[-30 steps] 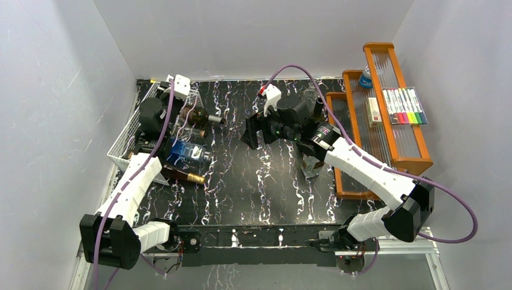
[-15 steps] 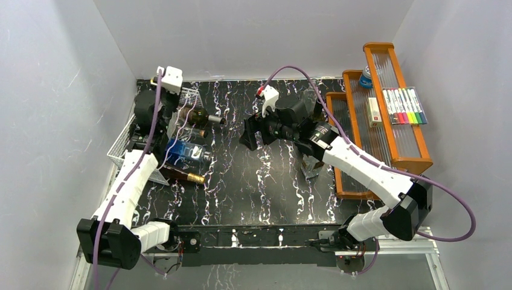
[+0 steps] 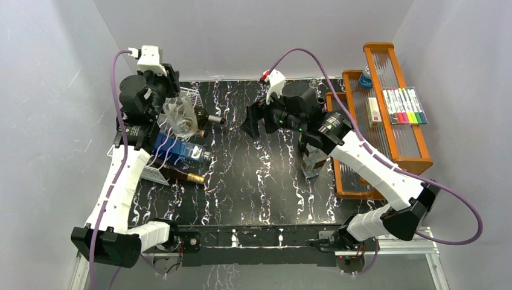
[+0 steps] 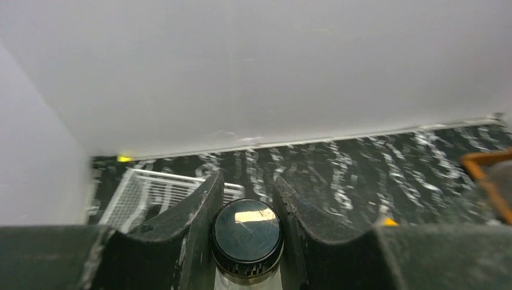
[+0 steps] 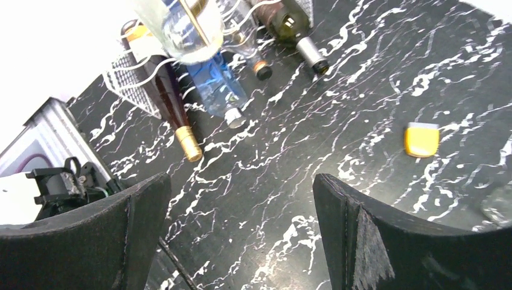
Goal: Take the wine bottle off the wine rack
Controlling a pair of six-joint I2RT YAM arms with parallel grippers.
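Note:
A clear wine bottle (image 3: pixel 180 116) with a black cap (image 4: pixel 246 229) hangs in the air above the wine rack (image 3: pixel 128 140), a white wire-grid basket at the table's left edge. My left gripper (image 4: pixel 246 184) is shut on the bottle's neck just under the cap, high near the back left corner. The clear bottle's body (image 5: pixel 181 24) also shows at the top of the right wrist view, above the rack (image 5: pixel 124 72). My right gripper (image 5: pixel 241 229) is open and holds nothing, hovering over the middle of the table (image 3: pixel 256 121), well right of the rack.
Four more bottles lie on the rack: a dark green one (image 3: pixel 202 116), a small clear one, a blue one (image 3: pixel 179 148) and a dark red one with a gold cap (image 3: pixel 181 175). An orange tiered shelf (image 3: pixel 416 160) with markers (image 3: pixel 404 106) stands right. A small yellow object (image 5: pixel 421 139) lies on the table.
My left arm has risen and drawn back toward the far left corner, lifting the clear bottle up off the rack. My right gripper has stayed open and shifted slightly.

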